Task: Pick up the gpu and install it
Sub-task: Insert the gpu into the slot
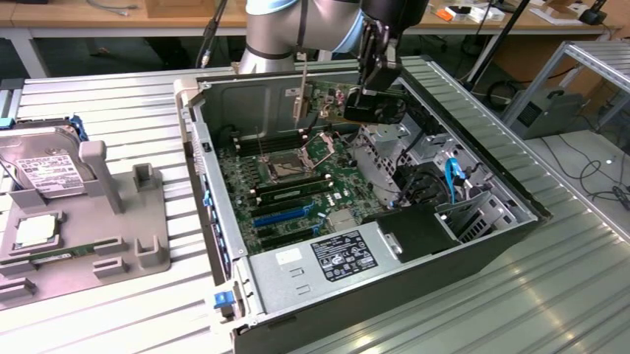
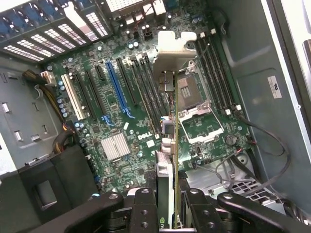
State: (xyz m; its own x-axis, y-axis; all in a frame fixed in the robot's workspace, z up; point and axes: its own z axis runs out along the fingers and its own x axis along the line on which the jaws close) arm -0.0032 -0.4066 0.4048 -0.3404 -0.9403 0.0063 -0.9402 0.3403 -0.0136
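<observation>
Tool (image 1: 352, 109) (image 2: 167, 200) pinched the gpu (image 1: 321, 105) (image 2: 165, 170) between its two fingers, one on each flat face. In the wrist view the card appeared edge-on. The pale metal bracket sat at the card's end away from the tool.

The card hung inside the open computer case (image 1: 492, 243), over the far part of the motherboard (image 1: 295, 184) (image 2: 121, 121). It was above the bare processor socket (image 2: 192, 104) and the memory slots beside it, not seated in any slot.

White "DELL" lettering (image 2: 146, 136) was readable on the motherboard, near a ribbed silver heatsink (image 2: 115, 145). One long blue slot (image 2: 119, 90) stood among black ones.

The power supply (image 1: 340, 258) at the case's near end carried a black-and-white label (print too small to read).

On the table (image 1: 128, 324), at the exterior view's left, a hard drive (image 1: 44, 173) with a white label stood propped in a grey holder (image 1: 108, 221), well apart from the case. Its label text was unreadable.
</observation>
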